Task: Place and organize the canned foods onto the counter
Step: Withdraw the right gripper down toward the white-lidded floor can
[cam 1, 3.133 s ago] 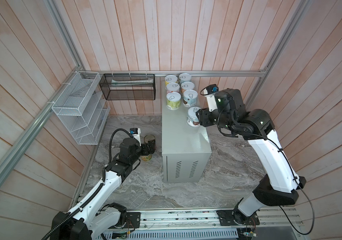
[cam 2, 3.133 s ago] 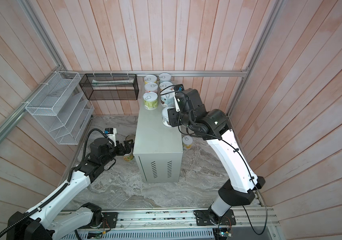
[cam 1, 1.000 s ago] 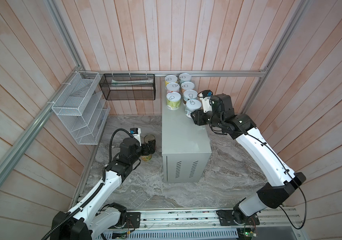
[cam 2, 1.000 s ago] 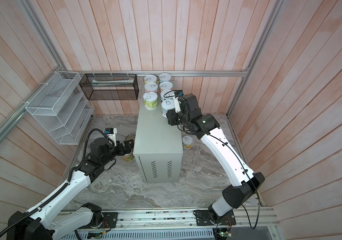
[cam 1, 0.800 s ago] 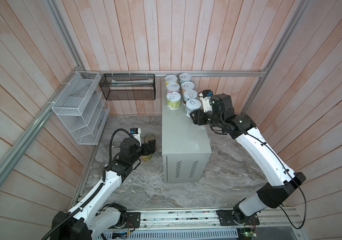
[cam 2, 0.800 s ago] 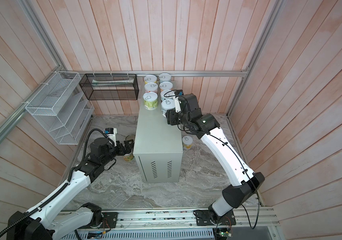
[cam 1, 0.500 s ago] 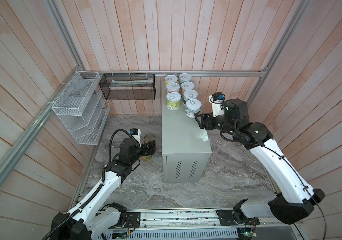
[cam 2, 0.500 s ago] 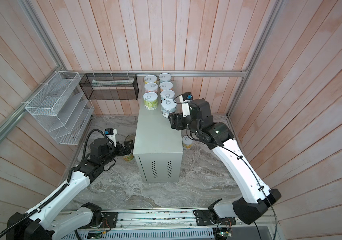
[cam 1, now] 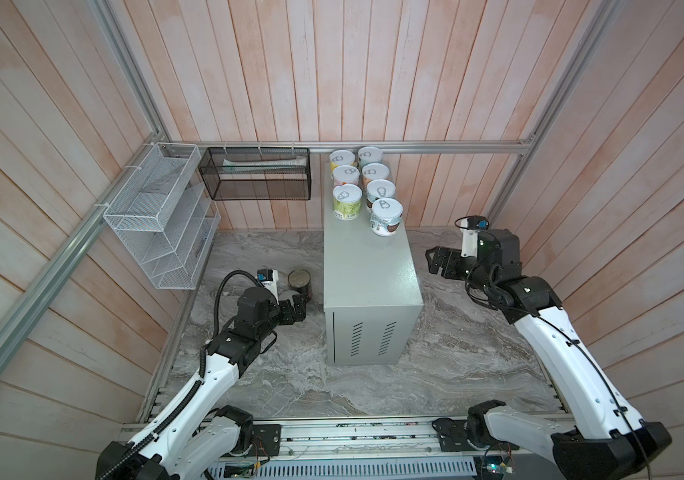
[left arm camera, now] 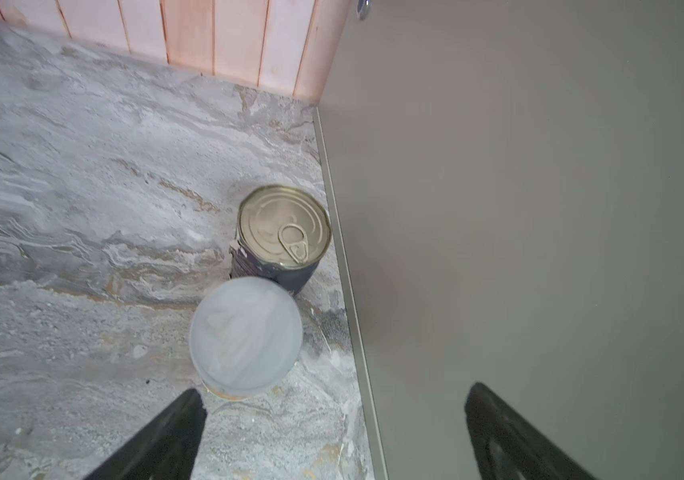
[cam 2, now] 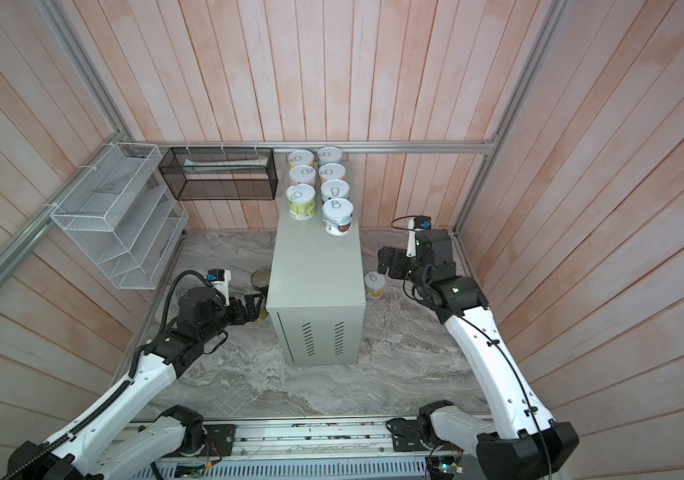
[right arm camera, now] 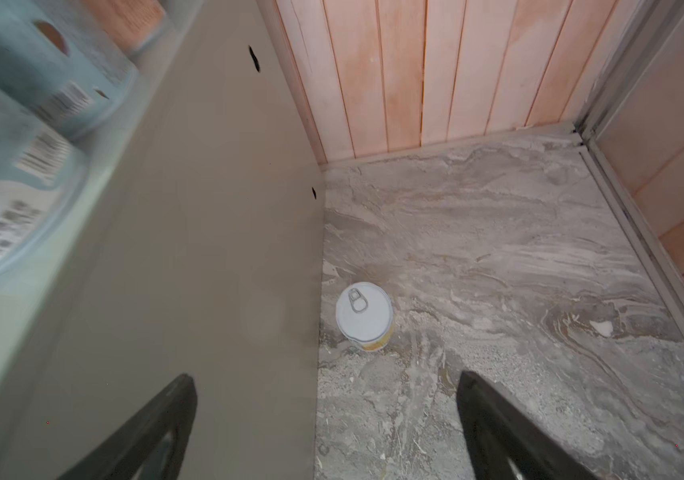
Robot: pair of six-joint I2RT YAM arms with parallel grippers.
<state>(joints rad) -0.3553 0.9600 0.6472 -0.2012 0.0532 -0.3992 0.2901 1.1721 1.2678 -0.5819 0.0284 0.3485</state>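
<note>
Grey-green metal counter [cam 1: 367, 266], flat top. In a top view: seven tins [cam 1: 347, 199] stand upright in two rows at its far end, the front pale-blue tin [cam 1: 386, 216] close to the right edge. The near part of the top is bare. Also there: right gripper [cam 1: 433, 262], jaws wide and empty, beside the counter's right wall. The left gripper [cam 1: 300, 309], jaws wide and empty, sits low at the left wall, near a dark tin [cam 1: 300, 282] on the marble floor [cam 1: 290, 374]. In a top view: a yellow tin [cam 2: 374, 284] stands on the floor just beside the right wall, near the right gripper. Left wrist view: a white-lidded tin [left arm camera: 245, 336] stands just beside the dark tin, whether touching cannot be told, both close to the wall. Likely fault: a finger coming down between them tips the dark tin, or the far finger scrapes the metal. Right wrist view: the yellow tin stands ahead of the wide jaws, hard by the wall. Likely fault: too little room for the inner finger, so the tin is pushed away or knocked over instead of gripped. The front pale-blue tin shows blurred at the counter's edge. Likely fault: a rising arm brushes it off the edge.
</note>
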